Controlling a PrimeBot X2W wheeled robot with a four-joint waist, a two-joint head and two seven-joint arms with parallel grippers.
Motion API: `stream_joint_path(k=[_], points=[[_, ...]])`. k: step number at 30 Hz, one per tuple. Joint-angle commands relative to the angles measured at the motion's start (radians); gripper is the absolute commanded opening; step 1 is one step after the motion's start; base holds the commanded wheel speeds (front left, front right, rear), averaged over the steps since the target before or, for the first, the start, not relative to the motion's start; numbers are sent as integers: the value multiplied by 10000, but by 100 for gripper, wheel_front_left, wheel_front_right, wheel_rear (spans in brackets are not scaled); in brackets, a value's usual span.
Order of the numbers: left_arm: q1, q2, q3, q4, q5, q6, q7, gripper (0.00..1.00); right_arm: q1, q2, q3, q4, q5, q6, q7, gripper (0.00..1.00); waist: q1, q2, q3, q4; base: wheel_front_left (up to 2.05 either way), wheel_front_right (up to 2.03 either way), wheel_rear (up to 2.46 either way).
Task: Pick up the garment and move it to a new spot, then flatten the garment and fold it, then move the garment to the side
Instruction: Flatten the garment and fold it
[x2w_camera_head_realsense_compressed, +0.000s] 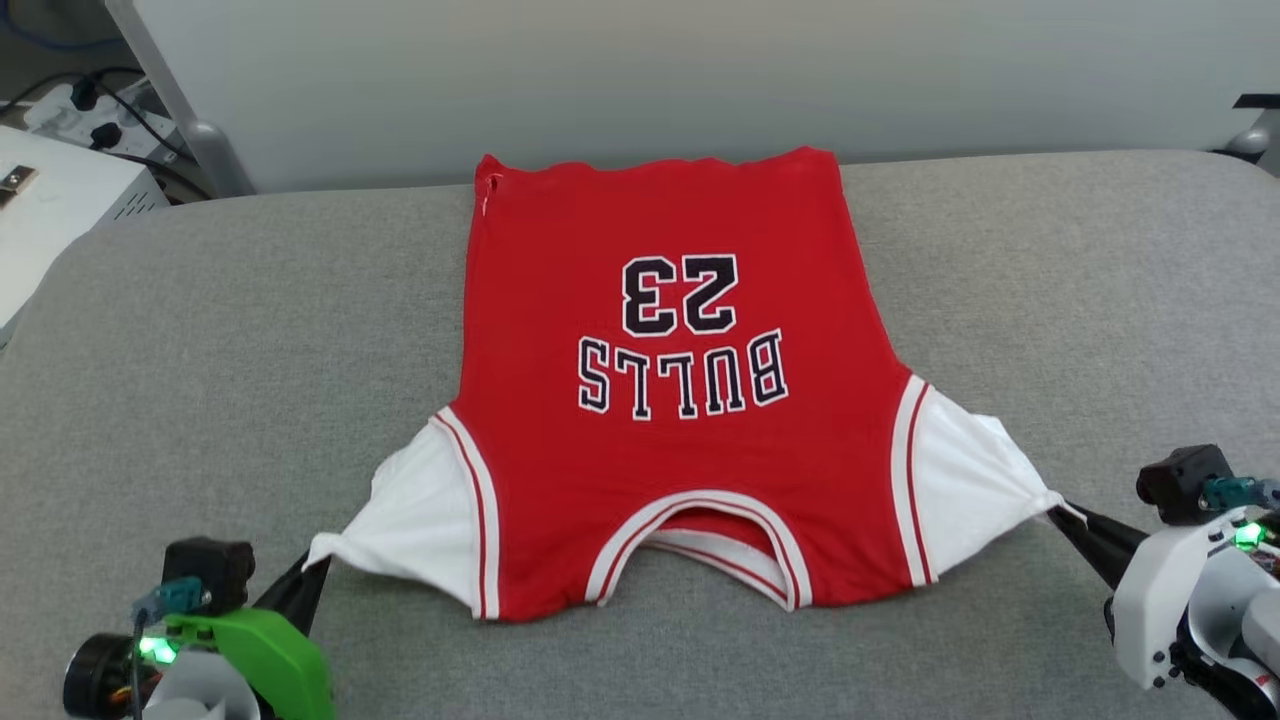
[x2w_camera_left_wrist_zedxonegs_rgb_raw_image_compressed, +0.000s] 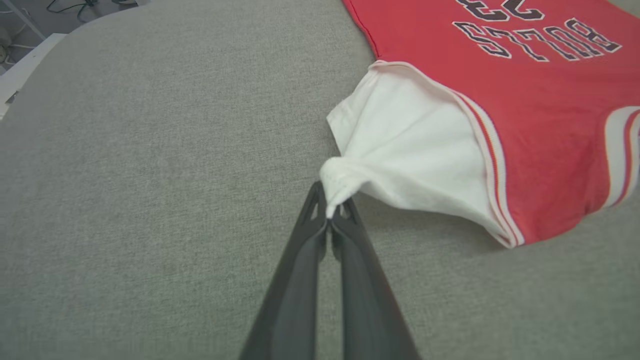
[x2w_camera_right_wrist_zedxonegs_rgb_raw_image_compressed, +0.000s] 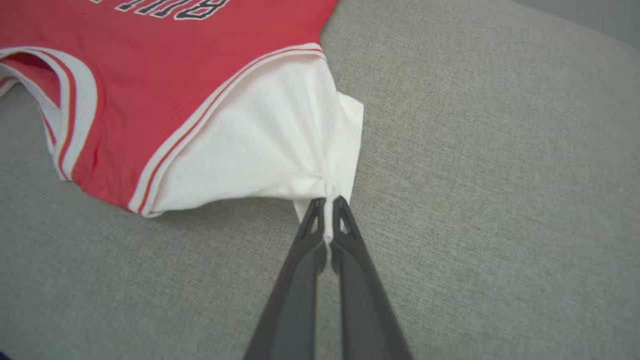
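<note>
The garment (x2w_camera_head_realsense_compressed: 660, 400) lay face up across the middle of the head view, spread on a grey padded surface (x2w_camera_head_realsense_compressed: 200, 330). Its hem sat toward the top of the frame and its neckline toward the bottom, so the "BULLS 23" lettering read upside down.

At the lower left of that view, the left gripper (x2w_camera_left_wrist_zedxonegs_rgb_raw_image_compressed: 330, 212) was clenched on the bunched tip of one white sleeve (x2w_camera_left_wrist_zedxonegs_rgb_raw_image_compressed: 400, 150). At the lower right, the right gripper (x2w_camera_right_wrist_zedxonegs_rgb_raw_image_compressed: 327, 215) was clamped in the same way on the tip of the opposite sleeve (x2w_camera_right_wrist_zedxonegs_rgb_raw_image_compressed: 260, 150). Both sleeves were drawn outward into taut points, away from the red body. A shadow beneath each suggested the cloth rode just off the surface near the fingers.

The step in hand appeared to be the flattening. The shirt was still being pulled toward the bottom of the frame by its sleeves, and the body looked smooth apart from a slightly wavy hem. No fold had yet been made, and the move to the side was still to come.

The next move would likely call for even tension from both arms. The sleeves could then be laid down flat, or carried inward across the chest as a first fold. Either would need doing without dragging the body, rucking the neckline or skewing the shirt on the surface.
</note>
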Motion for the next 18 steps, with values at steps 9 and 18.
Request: stream_joint_path(k=[9, 18], points=[[1636, 616, -28, -1065, -528, 914, -2, 0, 2153, -618, -1043, -1094, -165, -7, 894, 0, 1, 51, -245, 2, 0, 0, 0], [1913, 635, -35, -1426, -476, 1285, -19, 0, 3728, -818, -2114, -2135, -93, -7, 2194, 0, 1, 51, -167, 95, 0, 0, 0]])
